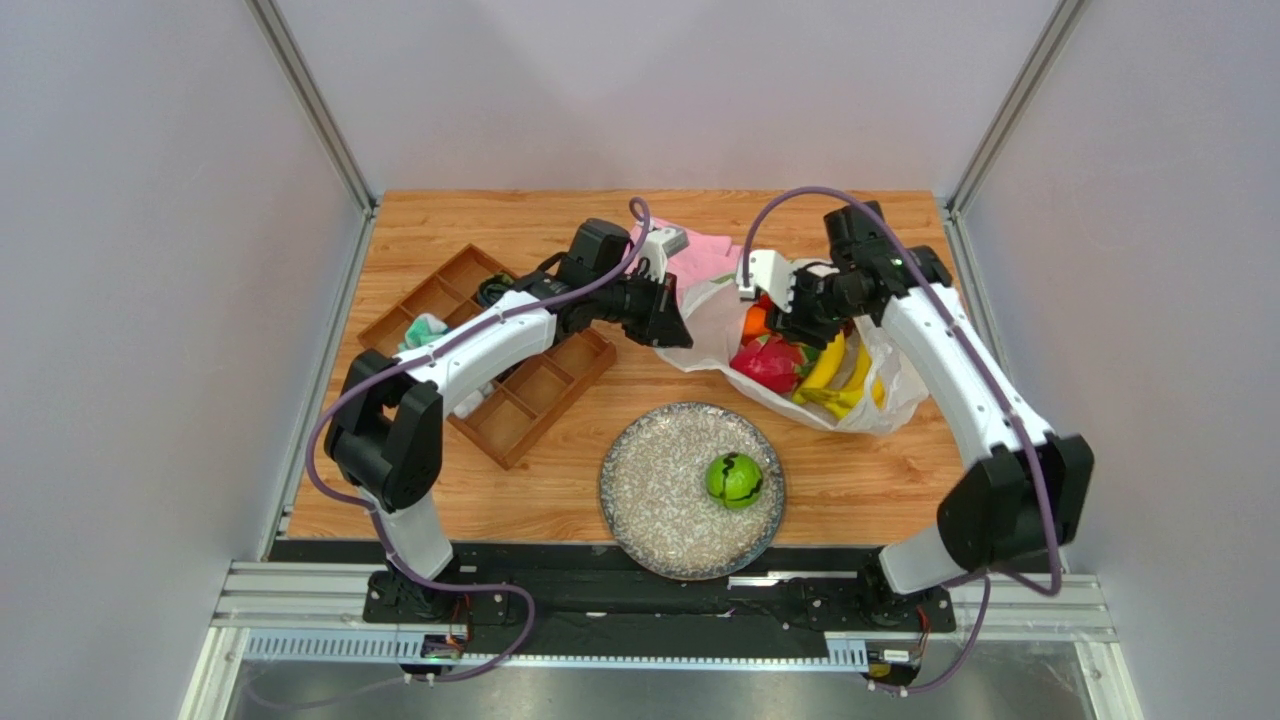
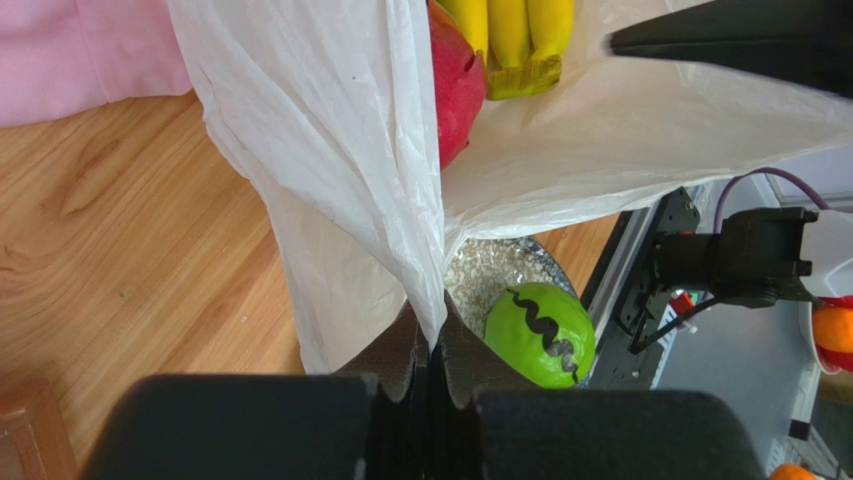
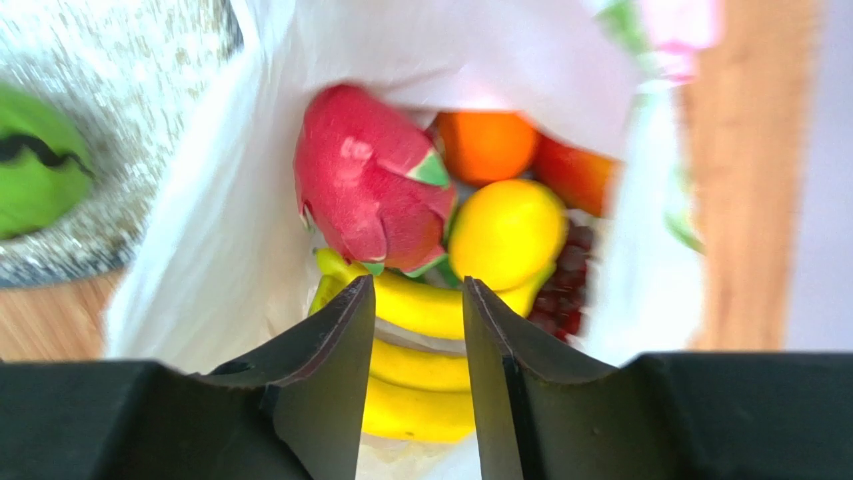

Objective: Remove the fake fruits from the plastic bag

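The white plastic bag point(image 1: 887, 393) lies open at the back right of the table. My left gripper point(image 2: 433, 345) is shut on the bag's edge point(image 2: 350, 150) and holds it up. My right gripper point(image 3: 418, 290) is open and empty, hovering over the bag's mouth just above the yellow bananas point(image 3: 425, 350). Inside the bag lie the red-pink dragon fruit point(image 3: 370, 185), a lemon point(image 3: 506, 232), an orange point(image 3: 486, 145), a red-orange piece point(image 3: 576, 175) and dark grapes point(image 3: 569, 285). The green round fruit point(image 1: 733, 479) sits on the speckled plate point(image 1: 661, 503).
A wooden compartment tray point(image 1: 519, 390) stands at the left under my left arm. A pink cloth point(image 1: 702, 258) lies behind the bag. The plate sits near the table's front edge.
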Robot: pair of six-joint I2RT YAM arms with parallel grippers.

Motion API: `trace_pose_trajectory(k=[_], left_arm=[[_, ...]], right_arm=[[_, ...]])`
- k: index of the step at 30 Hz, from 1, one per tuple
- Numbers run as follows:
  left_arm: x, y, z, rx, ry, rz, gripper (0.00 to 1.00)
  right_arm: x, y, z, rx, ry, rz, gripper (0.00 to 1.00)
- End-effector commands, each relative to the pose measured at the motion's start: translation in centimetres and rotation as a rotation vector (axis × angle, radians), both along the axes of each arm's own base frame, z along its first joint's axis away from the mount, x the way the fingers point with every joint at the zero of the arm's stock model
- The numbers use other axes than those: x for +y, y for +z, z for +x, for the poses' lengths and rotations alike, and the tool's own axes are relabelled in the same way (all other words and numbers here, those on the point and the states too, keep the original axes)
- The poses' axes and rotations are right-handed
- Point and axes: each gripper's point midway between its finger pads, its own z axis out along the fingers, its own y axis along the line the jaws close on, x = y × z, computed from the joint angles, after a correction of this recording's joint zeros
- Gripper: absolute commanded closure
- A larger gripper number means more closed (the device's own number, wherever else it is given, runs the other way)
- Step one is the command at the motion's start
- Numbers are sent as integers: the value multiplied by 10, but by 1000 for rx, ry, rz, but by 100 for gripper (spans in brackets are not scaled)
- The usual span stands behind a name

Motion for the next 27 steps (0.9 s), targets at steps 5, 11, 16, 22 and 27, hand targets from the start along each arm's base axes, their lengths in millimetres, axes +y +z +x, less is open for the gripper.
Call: trace_pose_trajectory(k=[5, 11, 16, 22, 27], left_arm=[[-8, 25, 3, -43, -11, -51, 100], [-6, 24, -1, -33, -15, -47, 100], [-2, 20, -4, -37, -17, -33, 100], [1, 11, -9, -10, -18, -19, 100], [3, 11, -8, -19, -17, -11, 100]], right_arm=[[19, 52, -29, -62, -68, 190, 38], [10, 8, 5, -70, -85, 85, 9], [12, -19, 27, 29, -24, 7, 6], [8, -57, 31, 161, 84, -98, 5], [0, -94, 26, 253, 146, -176, 0]])
